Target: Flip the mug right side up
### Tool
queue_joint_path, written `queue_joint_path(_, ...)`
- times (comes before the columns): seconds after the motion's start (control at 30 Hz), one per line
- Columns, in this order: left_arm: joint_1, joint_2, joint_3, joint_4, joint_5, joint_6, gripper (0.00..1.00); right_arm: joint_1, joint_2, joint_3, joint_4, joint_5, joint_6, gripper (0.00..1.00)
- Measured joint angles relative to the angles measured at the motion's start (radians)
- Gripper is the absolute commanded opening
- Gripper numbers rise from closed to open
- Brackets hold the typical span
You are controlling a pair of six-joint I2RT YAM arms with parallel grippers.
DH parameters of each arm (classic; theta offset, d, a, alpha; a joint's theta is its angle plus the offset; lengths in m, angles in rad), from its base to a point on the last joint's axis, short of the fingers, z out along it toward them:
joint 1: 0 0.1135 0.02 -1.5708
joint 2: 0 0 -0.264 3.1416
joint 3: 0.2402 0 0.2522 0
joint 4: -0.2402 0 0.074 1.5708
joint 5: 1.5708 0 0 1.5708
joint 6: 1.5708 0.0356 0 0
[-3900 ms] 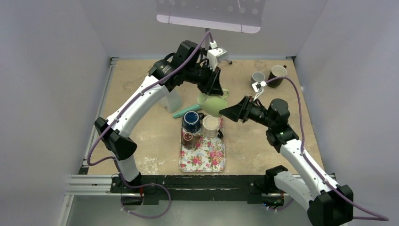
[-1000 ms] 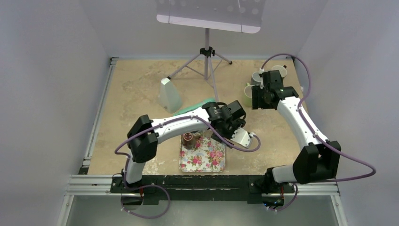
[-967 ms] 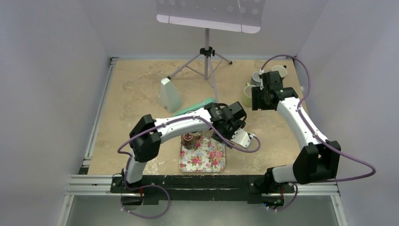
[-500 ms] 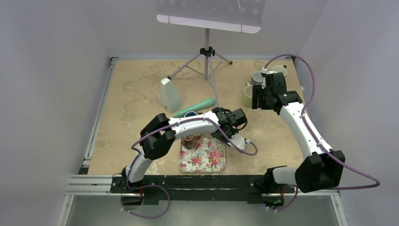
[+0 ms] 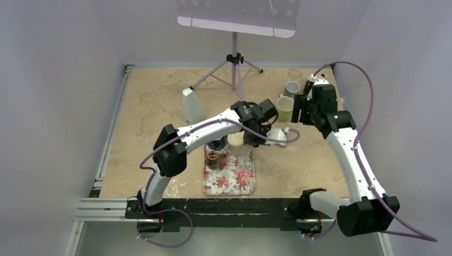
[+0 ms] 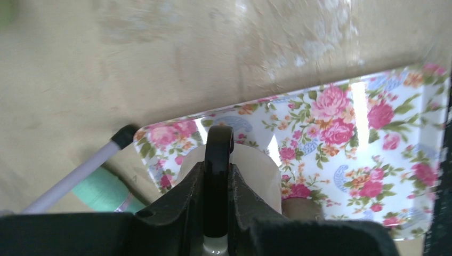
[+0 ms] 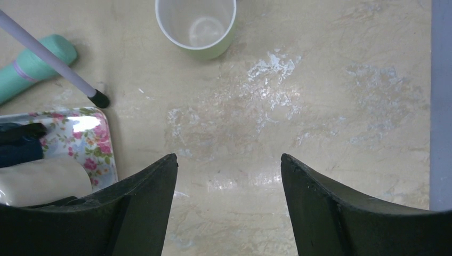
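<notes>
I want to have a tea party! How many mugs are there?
5: a green mug, a grey mug and a dark brown mug at the far right, and a blue mug and a cream mug on the floral tray. More may be hidden.

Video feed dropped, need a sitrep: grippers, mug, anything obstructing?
Left gripper shut on black handle of cream mug, at floral tray. Right gripper open, empty. Green mug upright. Tripod leg close by tray.

A mug (image 5: 235, 140) sits on the tray (image 5: 234, 178) — a second mug (image 5: 285, 108) behind it; rightward.
</notes>
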Motion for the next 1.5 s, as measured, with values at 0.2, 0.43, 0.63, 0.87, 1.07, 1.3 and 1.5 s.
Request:
queue_joint_path(0.2,0.196,-0.102,0.164,0.011,0.208,-0.357,0.00,-0.023,-0.131,-0.014,0.051,-0.150,0.036,0.75)
queue_joint_path(0.43,0.386,-0.201,0.201,0.098,0.335,-0.724,0.00,-0.021,-0.352,-0.317,0.441,-0.507,0.224,0.76)
queue_joint_path(0.63,0.377,-0.223,0.200,0.169,0.446,-0.893,0.00,0.047,-0.391,-0.526,0.814,-0.708,0.455,0.76)
queue_joint_path(0.87,0.374,-0.229,0.192,0.254,0.548,-0.999,0.00,0.215,-0.287,-0.538,1.085,-0.765,0.573,0.65)
queue_joint_path(1.07,0.393,-0.231,0.156,0.319,0.601,-1.026,0.00,0.230,-0.206,-0.539,1.265,-0.815,0.723,0.00)
queue_joint_path(1.3,0.394,-0.256,0.154,0.349,0.539,-0.975,1.00,0.250,-0.207,-0.378,1.011,-0.713,0.643,0.00)
queue_joint_path(1.5,0.378,-0.307,0.130,0.250,0.380,-0.850,1.00,0.097,-0.165,-0.134,0.478,-0.380,0.396,0.00)
